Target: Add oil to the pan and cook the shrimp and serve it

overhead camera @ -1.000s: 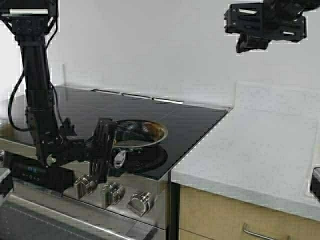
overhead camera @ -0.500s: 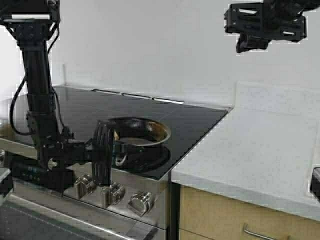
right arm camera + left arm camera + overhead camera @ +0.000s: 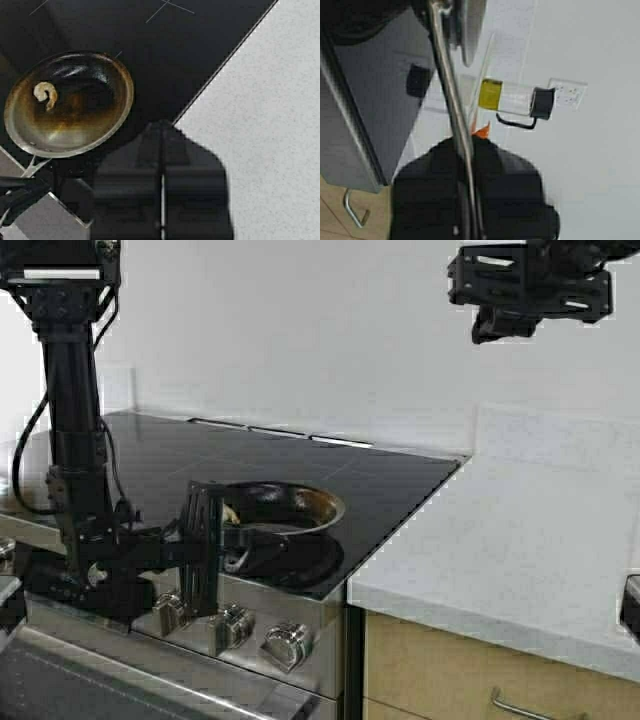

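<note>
The left gripper [image 3: 205,560] sits low at the front edge of the black stove top [image 3: 300,465], its jaws clenched on the short steel handle [image 3: 238,552] of the pan [image 3: 285,510]; the left wrist view shows that handle [image 3: 451,107] running as a thin steel bar straight into the dark closed jaws. The pan is over the front part of the stove top, near its right edge, just behind the row of steel knobs [image 3: 235,625], and it looks lifted slightly, with a dark shadow beneath it on the glass. In the right wrist view the pan [image 3: 70,102] is seen from above, its inside browned and dark, and the shrimp [image 3: 45,93] lies as one small pale curl near the rim. The right gripper [image 3: 520,290] hangs high above the scene, over the pale table [image 3: 520,540] that adjoins the stove on the right; its jaws appear pressed together with only a thin seam between them, grasping nothing. In the left wrist view a clear jug with a black lid [image 3: 517,100] appears farther off against the light wall, the yellow-green oil [image 3: 490,94] gathered at the end away from the lid, with something small and orange [image 3: 481,131] just beside it.
</note>
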Controlling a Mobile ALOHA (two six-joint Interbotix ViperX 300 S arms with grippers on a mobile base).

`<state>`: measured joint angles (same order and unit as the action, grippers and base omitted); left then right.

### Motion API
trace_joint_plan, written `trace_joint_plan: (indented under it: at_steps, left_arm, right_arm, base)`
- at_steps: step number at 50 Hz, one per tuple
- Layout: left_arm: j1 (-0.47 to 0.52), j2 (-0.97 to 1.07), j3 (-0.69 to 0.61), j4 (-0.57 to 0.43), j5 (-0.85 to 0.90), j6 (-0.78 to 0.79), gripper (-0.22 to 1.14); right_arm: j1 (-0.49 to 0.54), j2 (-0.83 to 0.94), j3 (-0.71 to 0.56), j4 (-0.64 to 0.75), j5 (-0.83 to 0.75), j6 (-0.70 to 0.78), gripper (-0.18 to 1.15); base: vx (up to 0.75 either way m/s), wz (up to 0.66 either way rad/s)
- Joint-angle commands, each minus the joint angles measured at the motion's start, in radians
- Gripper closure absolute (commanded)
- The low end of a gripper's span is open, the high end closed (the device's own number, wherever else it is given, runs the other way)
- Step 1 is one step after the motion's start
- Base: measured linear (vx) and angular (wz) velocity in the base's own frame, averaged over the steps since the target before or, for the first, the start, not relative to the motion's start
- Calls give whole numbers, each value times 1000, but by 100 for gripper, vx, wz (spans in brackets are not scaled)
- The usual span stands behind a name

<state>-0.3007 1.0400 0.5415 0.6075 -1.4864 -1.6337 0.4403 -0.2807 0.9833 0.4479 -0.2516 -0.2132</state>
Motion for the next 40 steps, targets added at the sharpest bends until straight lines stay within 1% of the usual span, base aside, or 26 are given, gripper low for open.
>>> trace_joint_plan:
  at_steps: [1, 14, 18, 25, 40]
  left_arm:
    - [-2, -81, 2, -8, -40, 8, 89]
    - [-2, -112, 44, -8, -103, -2, 89]
    - [-2, -130, 57, -8, -101, -5, 89]
    - [-2, -172, 80, -8, -101, -5, 89]
    - [-2, -249, 132, -17, -101, 5, 89]
  right_arm:
    - [0, -18, -25, -2, -5, -5, 92]
    - [3, -20, -28, -5, 2, -5, 92]
    - [3, -21, -41, -5, 31, -8, 92]
    - [0, -34, -58, -5, 81, -3, 92]
    - [3, -52, -71, 0, 123, -2, 92]
  base:
    - [1, 4]
    - [1, 12]
    - [2, 28]
    - [3, 40]
    - [4, 49]
